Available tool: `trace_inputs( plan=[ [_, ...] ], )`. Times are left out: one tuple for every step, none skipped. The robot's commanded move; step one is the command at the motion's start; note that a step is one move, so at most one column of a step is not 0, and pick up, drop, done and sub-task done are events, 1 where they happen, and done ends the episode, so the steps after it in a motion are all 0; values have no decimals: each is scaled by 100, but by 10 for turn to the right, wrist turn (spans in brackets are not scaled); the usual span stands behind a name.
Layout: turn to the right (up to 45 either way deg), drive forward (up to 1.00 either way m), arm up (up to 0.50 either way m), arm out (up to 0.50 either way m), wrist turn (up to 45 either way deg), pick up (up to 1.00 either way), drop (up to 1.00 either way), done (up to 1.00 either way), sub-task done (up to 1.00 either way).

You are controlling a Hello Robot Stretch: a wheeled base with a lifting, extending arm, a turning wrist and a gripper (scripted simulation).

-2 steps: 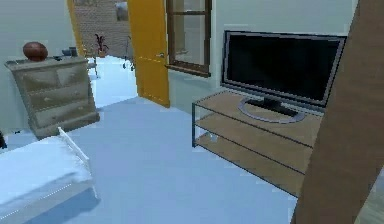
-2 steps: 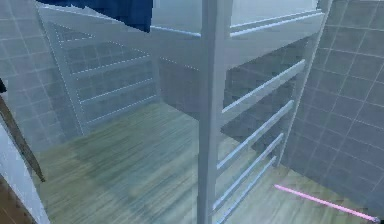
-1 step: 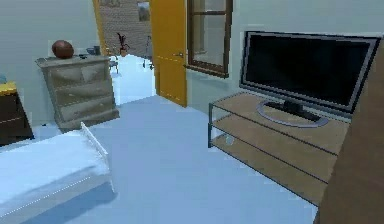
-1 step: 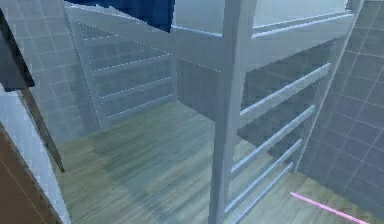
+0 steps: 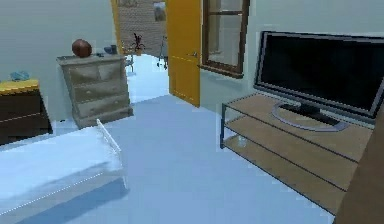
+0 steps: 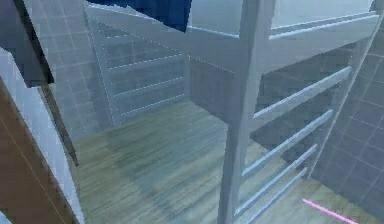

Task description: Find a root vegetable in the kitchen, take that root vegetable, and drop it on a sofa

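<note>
I am in a bedroom. In the forward view an orange door [image 5: 184,50] stands swung back beside a doorway [image 5: 145,50]. Through the doorway I see a bright further room with a small dark plant-like shape [image 5: 137,42] on its floor. A round reddish-brown ball [image 5: 82,48] rests on top of a wooden dresser [image 5: 97,88] left of the doorway.
A flat television [image 5: 320,65] stands on a low wooden shelf unit [image 5: 300,140] at the forward view's right. A white bed corner [image 5: 55,165] and a dark desk [image 5: 20,110] lie at the left. A white raised bed frame [image 6: 250,120] stands over wooden floor [image 6: 150,160].
</note>
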Motion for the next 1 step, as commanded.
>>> trace_inputs(
  plan=[
    [0, 25, 0, 0, 0, 0, 0, 0, 0]
  ],
)
